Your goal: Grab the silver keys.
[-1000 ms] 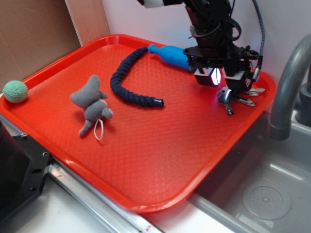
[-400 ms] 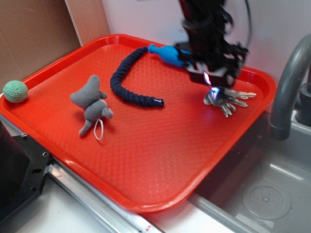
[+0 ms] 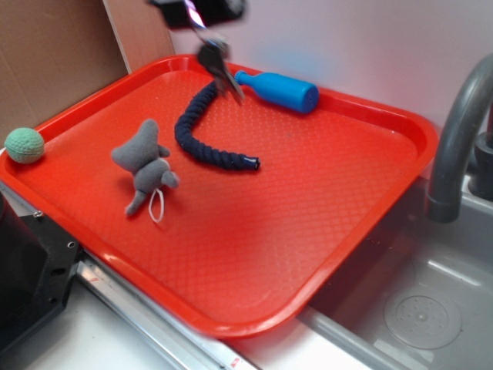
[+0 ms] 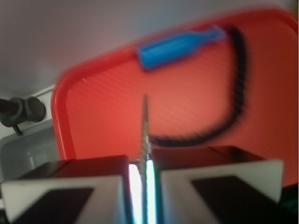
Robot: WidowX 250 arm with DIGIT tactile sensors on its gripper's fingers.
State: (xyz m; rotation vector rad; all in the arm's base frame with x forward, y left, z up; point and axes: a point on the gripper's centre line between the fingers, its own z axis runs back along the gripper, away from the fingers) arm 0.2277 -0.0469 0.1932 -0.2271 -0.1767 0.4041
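Observation:
The silver keys hang in the air, blurred, above the back left of the red tray, over the top end of the dark blue rope. My gripper sits at the top edge of the exterior view, shut on the keys. From the wrist, a thin key blade sticks out edge-on from between my two closed pads, high over the tray.
On the tray lie a blue bottle, a curved dark blue rope and a grey plush toy. A green ball rests on the tray's left rim. A grey faucet and a sink stand to the right.
The keys left the tray's back right corner. My gripper rose with them and swung left, to above the rope's far end.

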